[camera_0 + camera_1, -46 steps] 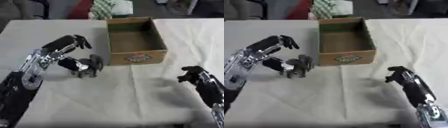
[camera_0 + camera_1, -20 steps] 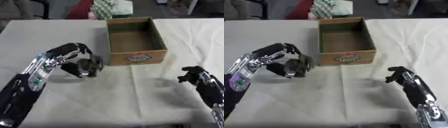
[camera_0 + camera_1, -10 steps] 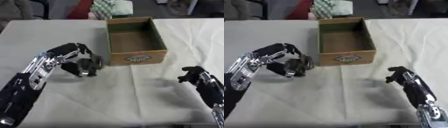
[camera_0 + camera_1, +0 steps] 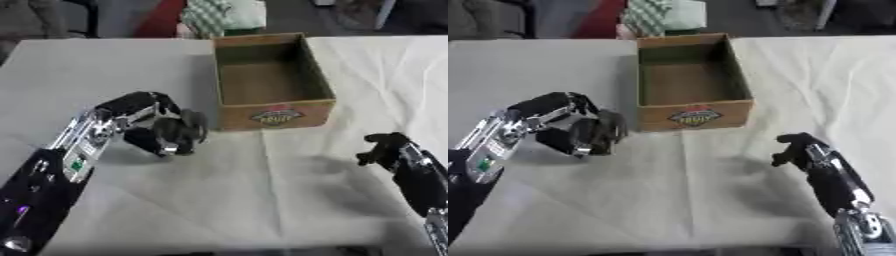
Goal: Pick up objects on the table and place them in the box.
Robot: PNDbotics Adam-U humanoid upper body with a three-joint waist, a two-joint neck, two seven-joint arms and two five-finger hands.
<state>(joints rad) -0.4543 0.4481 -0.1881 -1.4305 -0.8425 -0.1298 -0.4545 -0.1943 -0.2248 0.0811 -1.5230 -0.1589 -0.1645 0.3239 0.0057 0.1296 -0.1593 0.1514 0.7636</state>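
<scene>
The left hand (image 4: 147, 119) is reaching in over the white tablecloth (image 4: 262, 200) from the lower left, and its fingers are curling round a dark grey object (image 4: 181, 131) that is sitting just left of the box (image 4: 273, 80), near its front left corner. Much of that object is lying hidden behind the fingers and thumb, so its shape is staying hard to read; it is showing only as a dark, lumpy mass with a small pale glint low on it, and which way its long axis is running cannot be told. It is resting on the cloth. The right hand (image 4: 796, 149) is hanging well apart at the right, over bare cloth, with its fingers curling inward and holding nothing. The box is standing open-topped, its long axis running away from the robot, and its inside is showing brown. Its front wall is carrying an oval label (image 4: 276, 116) in red and darker tones, and the writing on it reads FRUIT. Beyond the far edge, a green-and-white checked cloth (image 4: 220, 13) is being cut off by the top of the view.
</scene>
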